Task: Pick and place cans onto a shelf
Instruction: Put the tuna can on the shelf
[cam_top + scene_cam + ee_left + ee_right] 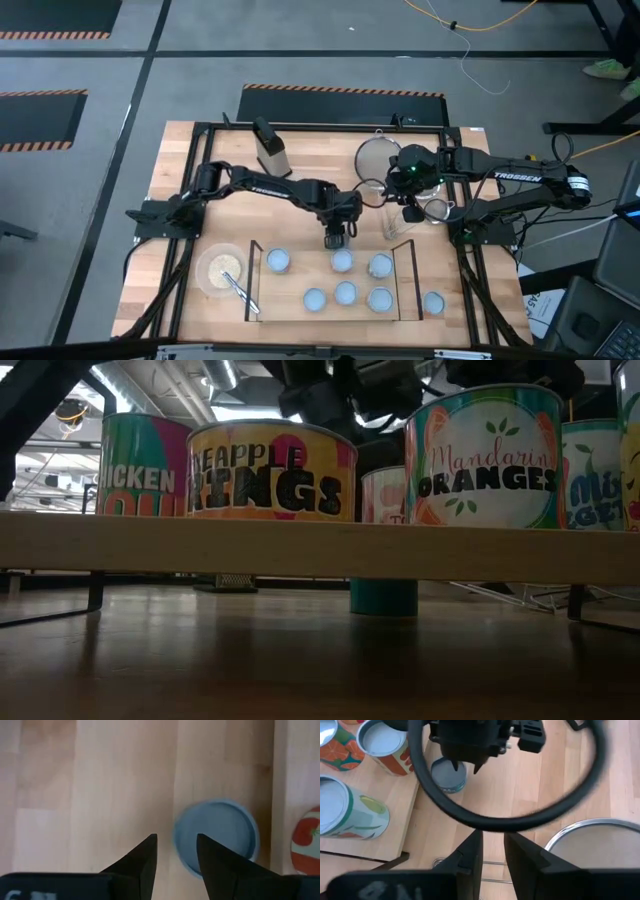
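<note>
One can stands upright on the table, just beside the back edge of the shelf, not yet on it. It is a small tin with a round pale blue top, and its long axis points straight up. The left gripper hangs right above it, a little off its middle, fingers part open and empty. This arm is clearly the nearer one. The right gripper waits farther behind the shelf, over a strainer, with a narrow gap and holding nothing.
</note>
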Available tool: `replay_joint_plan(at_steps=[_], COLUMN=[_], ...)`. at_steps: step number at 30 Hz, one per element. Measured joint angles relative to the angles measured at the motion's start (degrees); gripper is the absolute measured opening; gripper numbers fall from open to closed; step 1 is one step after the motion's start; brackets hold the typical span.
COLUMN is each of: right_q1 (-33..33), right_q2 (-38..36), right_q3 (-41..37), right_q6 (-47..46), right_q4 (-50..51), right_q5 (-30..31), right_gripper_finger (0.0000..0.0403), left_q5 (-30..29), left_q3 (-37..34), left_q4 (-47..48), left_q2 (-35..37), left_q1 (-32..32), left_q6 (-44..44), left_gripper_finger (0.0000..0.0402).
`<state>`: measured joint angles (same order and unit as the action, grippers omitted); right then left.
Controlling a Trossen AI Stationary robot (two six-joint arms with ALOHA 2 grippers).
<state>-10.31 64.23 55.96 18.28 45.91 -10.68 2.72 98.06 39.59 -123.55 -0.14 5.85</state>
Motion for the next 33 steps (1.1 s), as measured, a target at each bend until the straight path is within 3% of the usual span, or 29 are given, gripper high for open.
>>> replay_joint_plan(at_steps=[15,28,33], right_q1=[0.0,0.0,0.0], right_q2=[0.0,0.0,0.0], right_q3=[0.0,0.0,0.0], right_q6=[0.0,0.1,0.1], right_q4=[0.0,0.0,0.0], right_q5=[0.0,0.0,0.0], right_gripper_finger=[0.0083,0.0083,0.0083], left_q5=[-1.0,-4.7,-6.2], left_q3=[-5.2,-5.3,-4.5], left_q4=[-0.4,-0.4,1.5], left_q2=[0.3,0.6,1.4], left_q1=[-1.1,-0.9,-0.8], left_q6=[-0.2,-0.5,-3.5], left_gripper_finger=[0.0124,0.0010,0.0007])
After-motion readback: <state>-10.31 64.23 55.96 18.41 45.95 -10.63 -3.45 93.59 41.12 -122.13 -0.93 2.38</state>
